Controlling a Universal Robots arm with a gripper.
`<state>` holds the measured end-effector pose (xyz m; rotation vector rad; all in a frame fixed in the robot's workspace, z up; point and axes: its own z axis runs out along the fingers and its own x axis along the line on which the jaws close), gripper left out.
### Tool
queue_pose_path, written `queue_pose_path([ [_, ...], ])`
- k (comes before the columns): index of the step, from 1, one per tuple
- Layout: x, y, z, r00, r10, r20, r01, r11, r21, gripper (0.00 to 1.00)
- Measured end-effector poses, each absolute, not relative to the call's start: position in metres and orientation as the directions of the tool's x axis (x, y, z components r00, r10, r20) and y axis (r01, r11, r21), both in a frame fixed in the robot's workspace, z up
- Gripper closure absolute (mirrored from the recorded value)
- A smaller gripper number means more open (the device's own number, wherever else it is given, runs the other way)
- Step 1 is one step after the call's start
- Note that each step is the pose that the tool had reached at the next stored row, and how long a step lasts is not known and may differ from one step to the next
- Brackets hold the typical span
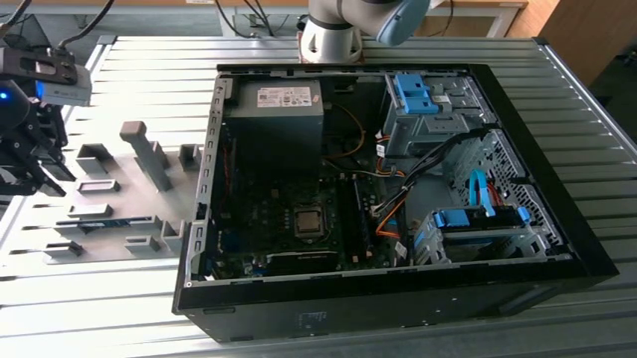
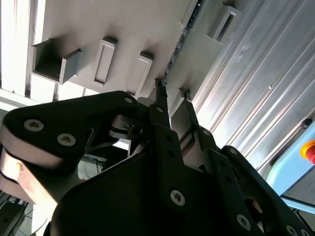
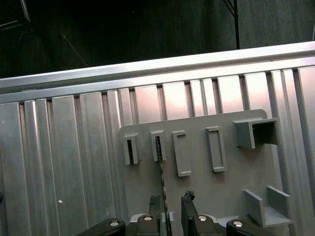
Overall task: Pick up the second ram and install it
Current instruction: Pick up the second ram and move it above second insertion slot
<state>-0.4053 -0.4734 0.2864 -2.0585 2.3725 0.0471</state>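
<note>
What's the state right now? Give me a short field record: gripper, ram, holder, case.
gripper: gripper over the grey holder plate, jaws open
second ram: second ram stands on edge in its holder slot, in line with the gap between the jaws
contact: cannot tell
computer case: computer case open, on the slatted table, to the exterior view's right of the holder plate

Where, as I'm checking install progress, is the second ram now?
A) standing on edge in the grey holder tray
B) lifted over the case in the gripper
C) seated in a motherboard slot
A: in the first wrist view the second ram stands on edge in the grey holder tray, with the gripper close by its end.
</note>
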Motion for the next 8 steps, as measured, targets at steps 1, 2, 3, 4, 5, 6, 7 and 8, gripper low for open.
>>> queue_pose_path([
  [1, -0.405, -0.476, 0.285, -0.141, -0.99, -0.02, -0.99, 0.141, 0.023, 0.69],
  [2, -0.405, -0.476, 0.283, -0.141, -0.99, -0.02, -0.99, 0.141, 0.022, 0.69],
  [3, -0.404, -0.476, 0.281, -0.141, -0.99, -0.02, -0.99, 0.14, 0.023, 0.69],
  [4, -0.403, -0.476, 0.279, -0.14, -0.99, -0.02, -0.99, 0.14, 0.023, 0.69],
  [5, -0.402, -0.476, 0.278, -0.139, -0.99, -0.02, -0.99, 0.138, 0.023, 0.69],
  [6, -0.401, -0.476, 0.276, -0.133, -0.991, -0.02, -0.991, 0.132, 0.022, 0.69],
  [7, -0.401, -0.476, 0.274, -0.121, -0.993, -0.019, -0.993, 0.12, 0.023, 0.69],
  [8, -0.401, -0.476, 0.272, -0.105, -0.994, -0.019, -0.994, 0.105, 0.022, 0.69],
])
